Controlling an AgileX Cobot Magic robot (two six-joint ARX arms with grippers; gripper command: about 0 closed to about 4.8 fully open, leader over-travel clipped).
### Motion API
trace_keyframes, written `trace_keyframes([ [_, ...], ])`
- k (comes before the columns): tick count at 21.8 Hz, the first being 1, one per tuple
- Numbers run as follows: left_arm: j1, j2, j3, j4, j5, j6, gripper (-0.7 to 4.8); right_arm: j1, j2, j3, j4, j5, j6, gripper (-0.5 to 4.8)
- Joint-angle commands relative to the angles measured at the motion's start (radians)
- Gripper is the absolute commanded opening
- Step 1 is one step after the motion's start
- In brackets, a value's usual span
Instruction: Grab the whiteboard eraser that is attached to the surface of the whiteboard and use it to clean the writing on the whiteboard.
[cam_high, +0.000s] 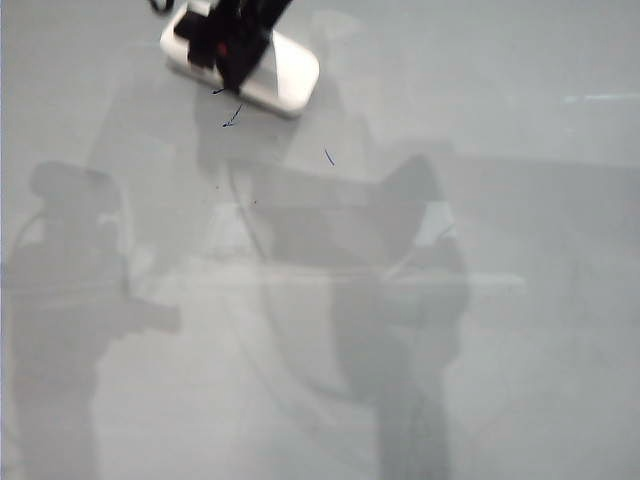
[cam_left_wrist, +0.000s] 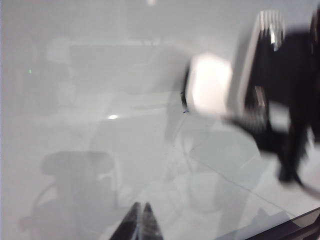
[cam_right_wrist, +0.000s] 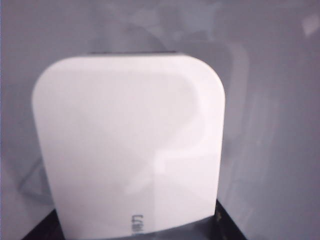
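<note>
Your right gripper (cam_high: 232, 45) is clamping the whiteboard eraser (cam_high: 262, 68) near the far edge of the whiteboard (cam_high: 500, 350), left of centre in the exterior view. The eraser is lying flat against the board, and its white back is filling the right wrist view (cam_right_wrist: 130, 150), with dark finger parts showing at both of its lower corners.

What is showing of the writing (cam_high: 232, 118) is a few thin blue strokes just beside the eraser's near edge, plus one short stroke (cam_high: 329, 157) a little farther toward the middle.

Your left gripper (cam_left_wrist: 140, 222) is hanging over bare board, well apart from the eraser (cam_left_wrist: 207, 85), with its fingertips pressed together.
</note>
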Motion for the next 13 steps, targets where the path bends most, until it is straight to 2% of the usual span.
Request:
trace_keyframes([
  [1,0.0,0.001,0.006,0.014,-0.004,0.005,-0.06,-0.016,0.047,0.097,-0.045,-0.013,0.005,2.47],
  [4,0.0,0.001,0.006,0.019,-0.004,0.005,-0.06,-0.021,0.089,0.137,-0.049,-0.028,0.001,2.47],
  [6,0.0,0.001,0.006,0.024,-0.004,0.005,-0.06,-0.023,0.111,0.136,-0.045,-0.077,0.001,2.47],
  [13,0.001,0.001,0.006,0.024,-0.004,0.005,-0.06,-0.044,0.219,0.136,-0.059,-0.086,0.005,2.47],
])
